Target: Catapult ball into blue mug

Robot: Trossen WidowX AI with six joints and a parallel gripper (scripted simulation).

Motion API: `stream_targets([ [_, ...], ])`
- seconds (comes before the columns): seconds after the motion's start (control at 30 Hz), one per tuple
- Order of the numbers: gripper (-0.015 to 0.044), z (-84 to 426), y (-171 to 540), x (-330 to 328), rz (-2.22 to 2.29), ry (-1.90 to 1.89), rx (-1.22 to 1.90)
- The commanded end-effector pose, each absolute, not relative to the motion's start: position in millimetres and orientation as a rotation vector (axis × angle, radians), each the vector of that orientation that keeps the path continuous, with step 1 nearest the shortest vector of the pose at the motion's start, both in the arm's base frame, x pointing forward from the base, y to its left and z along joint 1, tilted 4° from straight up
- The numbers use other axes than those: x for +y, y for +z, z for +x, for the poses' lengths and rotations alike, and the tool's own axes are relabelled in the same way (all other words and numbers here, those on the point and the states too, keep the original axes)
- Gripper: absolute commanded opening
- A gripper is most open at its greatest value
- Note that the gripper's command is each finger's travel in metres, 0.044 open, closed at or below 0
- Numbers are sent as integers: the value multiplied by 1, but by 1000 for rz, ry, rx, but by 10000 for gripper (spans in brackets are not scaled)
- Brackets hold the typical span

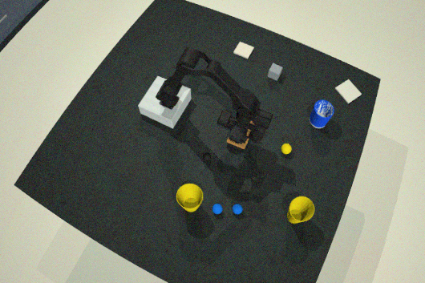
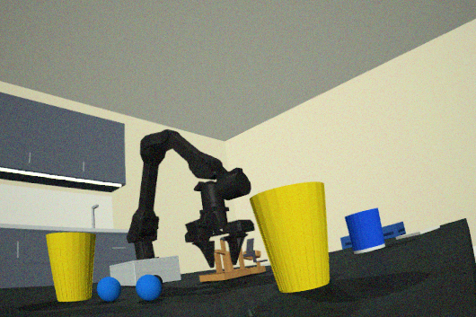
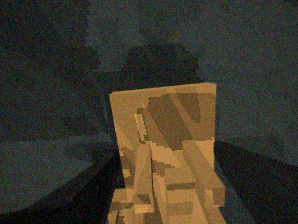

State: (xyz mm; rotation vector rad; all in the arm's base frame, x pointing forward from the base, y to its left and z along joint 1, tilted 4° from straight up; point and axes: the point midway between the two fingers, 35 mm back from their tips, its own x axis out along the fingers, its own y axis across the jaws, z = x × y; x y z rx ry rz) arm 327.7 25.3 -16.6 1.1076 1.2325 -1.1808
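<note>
The orange wooden catapult (image 1: pixel 236 144) (image 2: pixel 213 277) (image 3: pixel 122 107) stands on the dark mat, partly hidden under the arm in the top view. My gripper (image 2: pixel 223 266) (image 3: pixel 165 151) is open and points down low over the catapult, with its fingers on either side of the frame. Whether a finger touches it I cannot tell. The catapult's cup is out of the wrist view. The blue mug (image 1: pixel 319 119) (image 2: pixel 365 233) stands upright to the right. A yellow ball (image 1: pixel 286 148) lies on the mat between the catapult and the mug.
Two yellow cups (image 1: pixel 189 200) (image 1: pixel 301 212) (image 2: pixel 72 269) (image 2: pixel 292 238) stand with two blue balls (image 1: pixel 217 208) (image 1: pixel 237 209) (image 2: pixel 109 288) (image 2: pixel 148 287) between them. A grey cube (image 1: pixel 275 71) and two white tiles (image 1: pixel 244 50) (image 1: pixel 348 91) lie at the back. A small dark round thing (image 1: pixel 206 158) lies left of the catapult.
</note>
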Motion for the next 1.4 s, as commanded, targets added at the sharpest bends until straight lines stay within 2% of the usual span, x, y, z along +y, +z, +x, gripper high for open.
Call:
stream_targets([
  [0.0,256,328,-16,25,1108,-1180,1232],
  [0.1,177,328,-16,25,1108,-1180,1232],
  [0.33,131,328,-16,25,1108,-1180,1232],
  [0.5,0,328,31,27,1105,-1184,1235],
  [0.7,0,328,33,32,1068,-1147,1259],
  [1.37,0,330,29,101,553,-623,1495],
])
